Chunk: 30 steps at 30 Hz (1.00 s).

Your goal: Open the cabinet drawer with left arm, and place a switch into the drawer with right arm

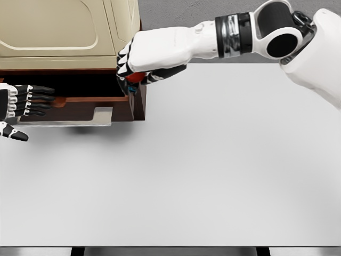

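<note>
Grey flooring shows behind a wide, pale grey desk, which carries a cream-topped cabinet with dark brown wooden sides at its far left corner. Its dark brown drawer stands pulled out toward the robot, giving access from above. The left hand sits at the picture's left edge beside the drawer front, fingers extended and holding nothing; this position appears to keep it clear of the drop zone. The right hand reaches across from the right, fingers curled around a small red switch with a blue-green detail. The switch hangs at the drawer's right side edge, gripped and not yet released, still needing to move left before lowering.
</note>
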Each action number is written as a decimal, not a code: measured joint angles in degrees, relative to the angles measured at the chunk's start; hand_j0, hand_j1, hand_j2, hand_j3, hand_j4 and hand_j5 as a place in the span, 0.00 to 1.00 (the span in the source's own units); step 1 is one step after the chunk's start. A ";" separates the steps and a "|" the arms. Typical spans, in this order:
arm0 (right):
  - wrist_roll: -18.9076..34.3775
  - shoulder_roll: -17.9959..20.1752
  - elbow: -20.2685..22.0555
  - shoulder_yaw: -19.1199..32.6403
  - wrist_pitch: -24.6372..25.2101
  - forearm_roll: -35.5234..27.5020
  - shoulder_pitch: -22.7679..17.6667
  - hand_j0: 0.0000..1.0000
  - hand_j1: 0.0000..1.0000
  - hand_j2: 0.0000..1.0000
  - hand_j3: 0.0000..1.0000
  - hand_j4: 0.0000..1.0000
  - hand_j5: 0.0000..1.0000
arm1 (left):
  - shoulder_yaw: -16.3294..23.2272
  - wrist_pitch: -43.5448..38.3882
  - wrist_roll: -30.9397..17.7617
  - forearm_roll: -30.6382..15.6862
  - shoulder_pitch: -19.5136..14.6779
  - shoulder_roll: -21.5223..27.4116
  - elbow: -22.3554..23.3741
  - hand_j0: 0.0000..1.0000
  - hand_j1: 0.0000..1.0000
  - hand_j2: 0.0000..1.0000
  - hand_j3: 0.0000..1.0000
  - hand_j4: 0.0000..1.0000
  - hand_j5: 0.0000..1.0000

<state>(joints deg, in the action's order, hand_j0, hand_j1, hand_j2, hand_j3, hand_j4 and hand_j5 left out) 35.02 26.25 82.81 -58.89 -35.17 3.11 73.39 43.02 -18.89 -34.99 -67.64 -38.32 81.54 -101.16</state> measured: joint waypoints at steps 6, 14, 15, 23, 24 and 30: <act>0.00 -2.16 -2.44 -0.65 0.00 0.02 0.53 0.46 0.46 0.46 0.46 0.46 0.46 | 0.03 0.02 -0.01 -0.08 0.00 0.00 0.01 1.00 1.00 1.00 1.00 1.00 1.00; 0.00 -4.68 -4.56 -2.36 -0.01 0.03 1.76 0.46 0.46 0.46 0.46 0.46 0.46 | 0.05 0.04 0.00 -0.14 -0.01 -0.07 0.01 1.00 1.00 1.00 1.00 1.00 1.00; 0.00 -4.99 -4.87 -2.48 -0.01 0.02 2.02 0.46 0.46 0.46 0.46 0.46 0.46 | 0.04 0.04 0.00 -0.13 0.00 -0.06 0.01 1.00 1.00 1.00 1.00 1.00 1.00; 0.00 -7.47 -8.23 -3.23 -0.01 0.11 3.08 0.45 0.45 0.45 0.45 0.45 0.45 | 0.04 0.03 0.00 -0.13 -0.01 -0.07 0.01 1.00 1.00 1.00 1.00 1.00 1.00; 0.00 -7.70 -8.57 -3.26 -0.01 0.12 3.08 0.45 0.45 0.45 0.45 0.45 0.45 | 0.04 0.03 0.00 -0.13 -0.01 -0.07 0.01 1.00 1.00 1.00 1.00 1.00 1.00; 0.00 -9.18 -11.05 -3.31 -0.01 0.18 3.69 0.45 0.45 0.45 0.45 0.45 0.45 | 0.04 0.03 0.00 -0.16 0.00 -0.06 0.01 1.00 1.00 1.00 1.00 1.00 1.00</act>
<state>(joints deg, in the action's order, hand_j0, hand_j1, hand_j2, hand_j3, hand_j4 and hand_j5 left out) 35.02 17.07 71.76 -62.19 -35.18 3.29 77.08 43.07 -18.86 -34.99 -67.80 -38.32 81.48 -101.15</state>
